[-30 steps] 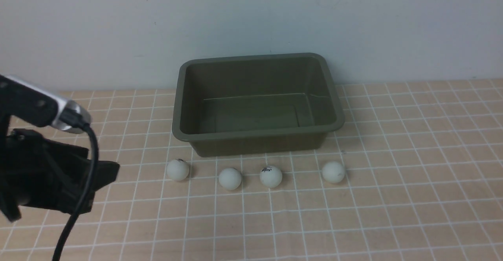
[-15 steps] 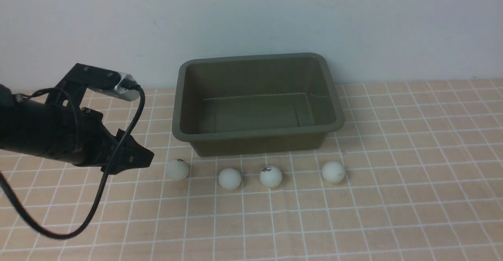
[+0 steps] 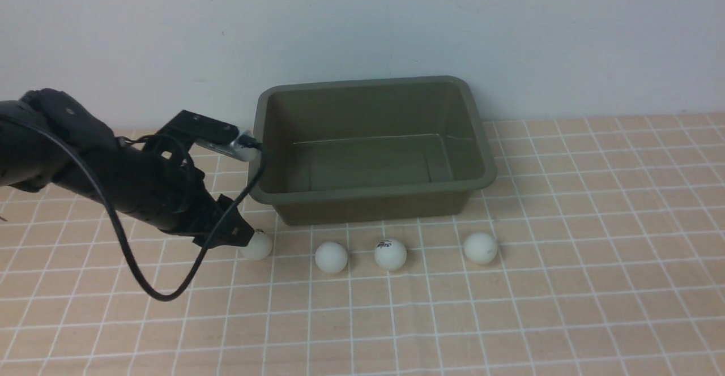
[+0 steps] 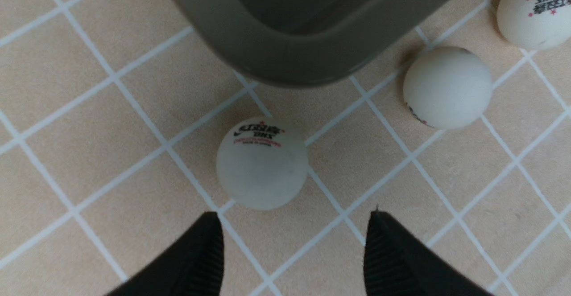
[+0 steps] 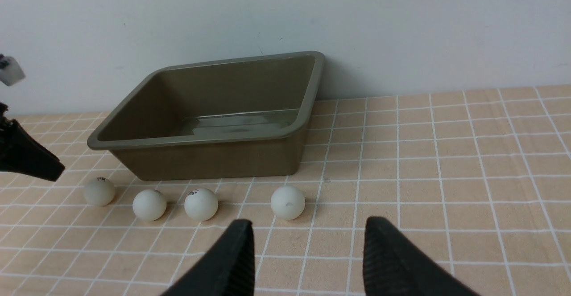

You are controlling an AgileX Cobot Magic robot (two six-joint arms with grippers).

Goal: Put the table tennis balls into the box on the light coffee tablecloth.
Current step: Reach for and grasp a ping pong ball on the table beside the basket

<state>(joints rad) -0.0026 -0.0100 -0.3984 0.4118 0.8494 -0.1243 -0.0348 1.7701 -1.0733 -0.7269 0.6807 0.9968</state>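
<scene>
While four white table tennis balls lie in a row at the centre of the front view, just below the olive-green box on the light coffee tablecloth, the left gripper extends in from the frame's left. Its jaws stand wide apart, holding nothing, with the tips just short of the leftmost ball. The right gripper, seen only in its wrist view, is likewise spread and empty.
</scene>
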